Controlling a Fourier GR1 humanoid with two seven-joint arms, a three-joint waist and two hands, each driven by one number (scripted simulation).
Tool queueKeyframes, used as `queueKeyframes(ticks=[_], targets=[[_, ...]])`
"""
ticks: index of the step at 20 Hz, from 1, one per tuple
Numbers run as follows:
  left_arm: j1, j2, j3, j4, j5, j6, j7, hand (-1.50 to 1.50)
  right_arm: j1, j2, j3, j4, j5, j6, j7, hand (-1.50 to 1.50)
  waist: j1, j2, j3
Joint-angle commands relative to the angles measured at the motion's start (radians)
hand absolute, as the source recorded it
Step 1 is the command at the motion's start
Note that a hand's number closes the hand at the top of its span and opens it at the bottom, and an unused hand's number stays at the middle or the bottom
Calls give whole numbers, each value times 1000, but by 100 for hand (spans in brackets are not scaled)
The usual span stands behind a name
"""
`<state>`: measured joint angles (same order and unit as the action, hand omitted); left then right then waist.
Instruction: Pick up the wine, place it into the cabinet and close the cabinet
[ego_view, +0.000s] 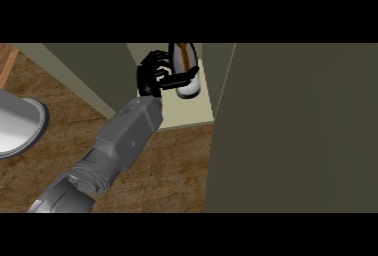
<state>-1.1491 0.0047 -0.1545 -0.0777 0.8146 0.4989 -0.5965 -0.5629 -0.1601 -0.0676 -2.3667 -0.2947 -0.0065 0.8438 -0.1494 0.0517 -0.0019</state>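
Wine bottle (184, 70) stands upright inside the open cabinet (193, 112), its long axis running up and down the view. The left hand (156, 72) curls round it from the left, thumb across its body, with the cabinet door (295, 130) open on the right.

Wood-grain counter (170, 170) below — a grey metal pot (18, 125) stands at its left edge.

Wine (184, 70) inside cabinet (193, 112), open door (295, 130) at right.

We see a wooden surface (166, 165) with brown grain. At its left edge sits a round grey metal pot (18, 125), partly cut off.
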Motion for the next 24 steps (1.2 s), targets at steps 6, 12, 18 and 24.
queueKeyframes(ticks=[6,12,18,24], targets=[[-34,39,-107,76,-119,129,-16,150,17,-2,0,-26,-25,14,0,-150,-15,7,3],[-1,97,-148,77,-162,191,9,150,12,0,-8,-20,-27,13,-3,-150,-14,15,1],[36,94,-174,77,-192,281,26,150,-1,-5,5,-30,-22,15,10,-150,-20,14,-2],[38,133,-210,77,-231,212,91,-150,-6,-1,11,-34,-34,26,-5,-150,-33,23,-2]])
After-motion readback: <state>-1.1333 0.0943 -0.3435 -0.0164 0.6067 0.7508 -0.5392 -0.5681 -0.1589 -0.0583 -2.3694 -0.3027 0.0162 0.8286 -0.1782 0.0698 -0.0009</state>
